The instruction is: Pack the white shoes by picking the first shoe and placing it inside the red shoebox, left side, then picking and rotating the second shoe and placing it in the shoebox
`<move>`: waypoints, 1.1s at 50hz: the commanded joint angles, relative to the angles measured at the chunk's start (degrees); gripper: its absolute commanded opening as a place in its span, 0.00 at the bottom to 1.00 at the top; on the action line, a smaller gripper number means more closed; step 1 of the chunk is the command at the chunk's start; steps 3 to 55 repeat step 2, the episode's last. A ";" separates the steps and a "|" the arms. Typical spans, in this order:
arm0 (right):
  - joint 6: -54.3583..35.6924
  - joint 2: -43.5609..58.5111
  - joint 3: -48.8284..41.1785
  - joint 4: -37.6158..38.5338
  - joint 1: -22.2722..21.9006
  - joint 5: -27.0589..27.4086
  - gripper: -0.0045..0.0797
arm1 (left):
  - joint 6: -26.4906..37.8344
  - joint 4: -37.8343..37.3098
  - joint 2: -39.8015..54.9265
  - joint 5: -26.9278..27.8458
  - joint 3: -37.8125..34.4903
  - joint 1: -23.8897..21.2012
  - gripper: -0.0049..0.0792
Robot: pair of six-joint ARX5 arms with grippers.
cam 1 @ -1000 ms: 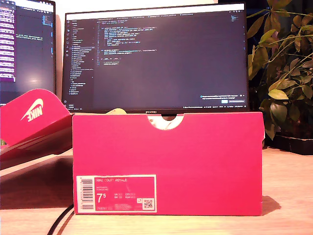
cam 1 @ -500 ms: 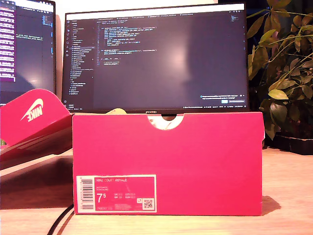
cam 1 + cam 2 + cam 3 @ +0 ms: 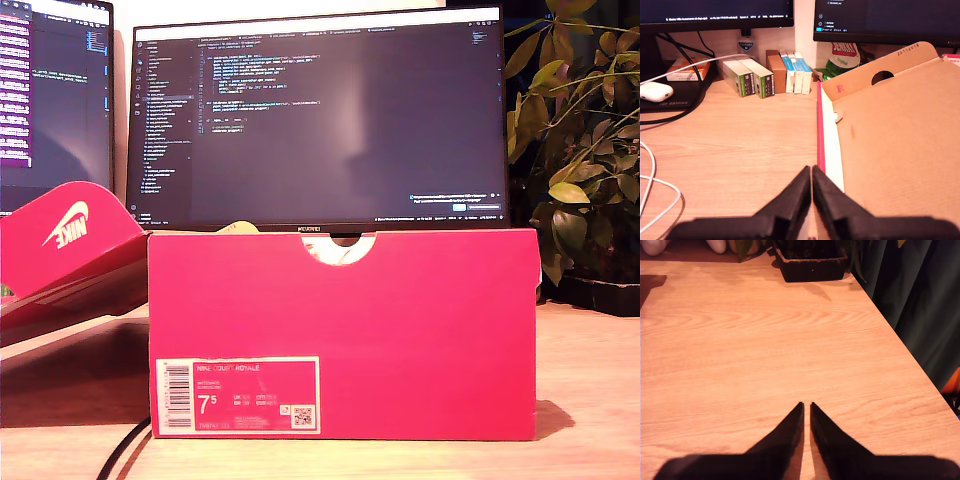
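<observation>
The red shoebox (image 3: 400, 330) stands upright in the middle of the exterior view, with its white label (image 3: 237, 395) facing the camera. Something pale shows through its half-round notch (image 3: 338, 250). I cannot make out the white shoes for certain. Two white rounded shapes (image 3: 717, 245) are cropped at the second wrist view's edge, too little to identify. My first gripper (image 3: 811, 170) is shut on nothing, low over the wooden desk beside the box lid's brown inner face (image 3: 890, 135). My second gripper (image 3: 806, 405) is shut and empty over bare wood. Neither gripper appears in the exterior view.
The red lid (image 3: 70, 240) with a white swoosh leans at the exterior view's left. Monitors (image 3: 320, 120) stand behind the box, a plant (image 3: 580, 150) at that view's right. Small cartons (image 3: 770, 75), white cables (image 3: 650, 185) and a black planter tray (image 3: 812, 262) sit on the desk, whose edge (image 3: 910, 355) meets a dark curtain.
</observation>
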 commanded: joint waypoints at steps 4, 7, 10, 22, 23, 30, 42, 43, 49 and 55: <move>-0.04 -0.37 -0.87 0.55 -0.31 0.07 0.04 | 0.07 -0.83 -0.11 0.17 -1.79 0.11 0.04; -0.04 -0.37 -0.87 0.55 -0.31 0.07 0.04 | 0.07 -0.83 -0.11 0.17 -1.79 0.11 0.04; -0.04 -0.37 -0.87 0.55 -0.31 0.07 0.04 | 0.07 -0.83 -0.11 0.17 -1.79 0.11 0.04; -0.04 -0.37 -0.87 0.55 -0.31 0.07 0.04 | 0.07 -0.83 -0.11 0.17 -1.79 0.11 0.04; -0.04 -0.37 -0.87 0.55 -0.31 0.07 0.04 | 0.07 -0.83 -0.11 0.17 -1.79 0.11 0.04; -0.04 -0.37 -0.87 0.55 -0.31 0.07 0.04 | 0.07 -0.83 -0.11 0.17 -1.79 0.11 0.04; -0.04 -0.37 -0.87 0.55 -0.31 0.07 0.04 | 0.07 -0.83 -0.11 0.17 -1.79 0.11 0.04; -0.04 -0.37 -0.87 0.55 -0.31 0.07 0.04 | 0.07 -0.83 -0.11 0.17 -1.79 0.11 0.04; -0.04 -0.37 -0.87 0.55 -0.31 0.07 0.04 | 0.07 -0.83 -0.11 0.17 -1.79 0.11 0.04; -0.04 -0.37 -0.87 0.55 -0.31 0.07 0.04 | 0.07 -0.83 -0.11 0.17 -1.79 0.11 0.04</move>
